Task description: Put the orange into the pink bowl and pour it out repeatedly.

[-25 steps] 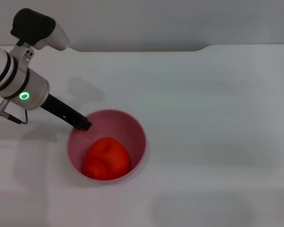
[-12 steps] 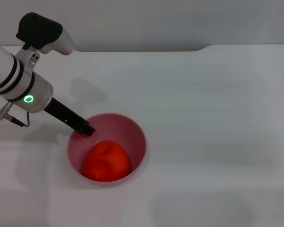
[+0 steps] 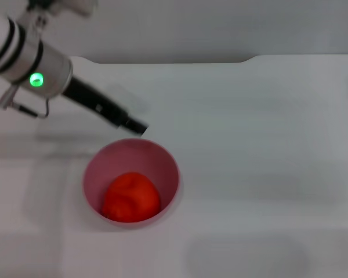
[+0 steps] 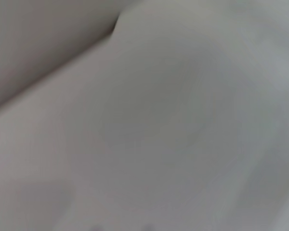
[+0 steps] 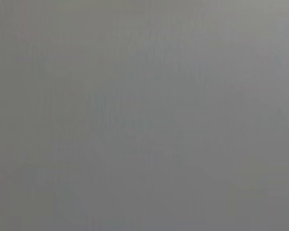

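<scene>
The pink bowl [image 3: 131,180] stands upright on the white table [image 3: 261,145], low and left of centre in the head view. The orange [image 3: 130,197] lies inside it, resting on the bowl's floor toward the 6 o'clock side of the cavity, with the pink inner wall showing bare from about 9 through 12 to 3 o'clock around it.

The left arm reaches in from the upper left corner of the head view, its silver wrist section with a green light at roughly 10 o'clock from the bowl. From it a dark, slim part runs down toward the bowl, and the left gripper [image 3: 136,126] ends just beyond the bowl's rim at 12 o'clock, apart from the rim and not touching the fruit. Only a single dark tip shows there, so whether the gripper is wide or narrow cannot be told; nothing is seen held in it.

The left wrist view shows only pale table surface and a darker band along one edge. The right wrist view is a flat grey field, and the right gripper appears in no view.
</scene>
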`<action>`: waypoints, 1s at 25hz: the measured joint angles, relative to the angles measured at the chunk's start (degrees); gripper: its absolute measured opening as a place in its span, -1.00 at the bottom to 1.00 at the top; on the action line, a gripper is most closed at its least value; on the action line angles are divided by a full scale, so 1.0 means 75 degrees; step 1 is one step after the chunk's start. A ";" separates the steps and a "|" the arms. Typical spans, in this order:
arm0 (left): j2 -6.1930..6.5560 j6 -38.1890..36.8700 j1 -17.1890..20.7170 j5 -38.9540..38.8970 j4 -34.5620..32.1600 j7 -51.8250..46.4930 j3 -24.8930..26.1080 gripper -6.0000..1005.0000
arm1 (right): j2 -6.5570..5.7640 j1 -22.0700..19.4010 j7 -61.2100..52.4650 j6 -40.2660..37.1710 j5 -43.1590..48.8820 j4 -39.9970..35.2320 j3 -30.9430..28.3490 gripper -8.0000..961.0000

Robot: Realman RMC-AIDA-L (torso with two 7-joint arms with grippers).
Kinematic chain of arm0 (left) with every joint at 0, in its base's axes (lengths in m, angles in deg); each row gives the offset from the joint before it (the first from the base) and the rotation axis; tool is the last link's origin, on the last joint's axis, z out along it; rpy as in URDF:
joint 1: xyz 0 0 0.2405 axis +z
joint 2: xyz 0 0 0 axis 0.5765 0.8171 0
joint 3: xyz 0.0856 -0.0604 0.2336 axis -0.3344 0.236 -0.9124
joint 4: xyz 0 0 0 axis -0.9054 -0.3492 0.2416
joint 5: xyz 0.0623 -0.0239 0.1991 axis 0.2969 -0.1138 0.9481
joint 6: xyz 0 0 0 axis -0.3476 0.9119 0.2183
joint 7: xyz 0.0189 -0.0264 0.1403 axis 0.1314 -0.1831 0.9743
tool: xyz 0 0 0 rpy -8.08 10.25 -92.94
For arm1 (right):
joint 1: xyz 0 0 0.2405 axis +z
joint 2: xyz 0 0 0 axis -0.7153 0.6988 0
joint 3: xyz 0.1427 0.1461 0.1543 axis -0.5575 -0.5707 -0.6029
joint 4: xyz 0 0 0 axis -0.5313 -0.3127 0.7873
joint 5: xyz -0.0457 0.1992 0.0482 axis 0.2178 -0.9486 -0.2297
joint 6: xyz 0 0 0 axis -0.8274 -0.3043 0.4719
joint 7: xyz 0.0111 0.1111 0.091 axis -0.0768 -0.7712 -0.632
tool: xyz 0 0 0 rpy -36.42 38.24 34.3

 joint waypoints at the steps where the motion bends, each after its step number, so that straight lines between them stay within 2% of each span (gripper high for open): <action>1: -0.0018 -0.0379 -0.0025 -0.0179 -0.0550 -0.0004 0.0097 -0.14 | 0.0000 -0.0001 -0.0006 0.0001 0.0000 0.0001 0.0001 0.08; 2: -0.0020 -0.0782 -0.0027 -0.1223 -0.1470 0.0285 0.0534 -0.02 | 0.0000 -0.0001 -0.0014 0.0001 0.0000 0.0001 0.0005 0.08; 4: -0.0020 -0.0782 -0.0027 -0.1223 -0.1470 0.0285 0.0534 0.21 | 0.0000 -0.0001 -0.0026 0.0000 0.0000 0.0001 0.0043 0.08; 5: -0.0020 -0.0734 0.0011 -0.1720 -0.1593 0.0566 0.0840 0.33 | 0.0000 0.0003 -0.0028 0.0001 0.0000 0.0001 0.0070 0.08; 7: -0.0048 0.0018 0.0305 -0.3701 -0.1239 0.2025 0.1618 0.53 | 0.0000 0.0020 -0.0029 0.0001 0.0000 0.0015 0.0137 0.08; 8: -0.0051 0.0235 0.0394 -0.4156 -0.1084 0.2362 0.1715 0.53 | 0.0000 0.0029 -0.0029 0.0004 0.0000 0.0025 0.0162 0.08; 9: -0.0051 0.0235 0.0394 -0.4156 -0.1084 0.2362 0.1715 0.52 | 0.0000 0.0044 -0.0027 0.0011 0.0000 0.0040 0.0178 0.08; 10: -0.0053 0.0857 0.0678 -0.5570 -0.0578 0.3494 0.1824 0.52 | 0.0000 0.0061 -0.0027 0.0027 0.0000 0.0056 0.0194 0.08; 13: -0.0066 0.1485 0.1092 -0.7509 0.0134 0.5140 0.1846 0.51 | 0.0000 0.0125 -0.0027 0.0146 0.0000 0.0071 0.0264 0.08; 15: -0.0131 0.1952 0.1524 -0.9270 0.0718 0.6972 0.1718 0.51 | 0.0000 0.0157 -0.0027 0.0264 0.0000 0.0078 0.0371 0.08; 16: -0.0131 0.1952 0.1524 -0.9270 0.0718 0.6972 0.1718 0.51 | 0.0000 0.0168 -0.0017 0.0323 0.0000 0.0083 0.0423 0.08; 17: -0.0150 0.2111 0.1653 -0.9767 0.0911 0.7560 0.1618 0.51 | 0.0000 0.0176 -0.0007 0.0381 0.0000 0.0087 0.0451 0.08; 19: -0.0176 0.2644 0.2114 -1.1733 0.1678 0.9601 0.1204 0.51 | 0.0000 0.0194 0.0007 0.0509 -0.0015 0.0138 0.0477 0.08; 22: -0.0181 0.2760 0.2527 -1.3418 0.2508 1.1298 0.1017 0.51 | 0.0000 0.0209 0.0013 0.0579 -0.0064 0.0308 0.0429 0.08; 23: -0.0181 0.2760 0.2527 -1.3418 0.2508 1.1298 0.1017 0.51 | 0.0000 0.0215 0.0014 0.0581 -0.0073 0.0375 0.0406 0.08; 24: -0.0185 0.2731 0.2637 -1.3877 0.2738 1.1759 0.0987 0.51 | 0.0000 0.0217 0.0015 0.0582 -0.0079 0.0431 0.0378 0.08; 25: -0.0195 0.2616 0.2880 -1.4877 0.3232 1.2802 0.0901 0.51 | -0.0001 0.0219 0.0016 0.0583 -0.0081 0.0481 0.0343 0.08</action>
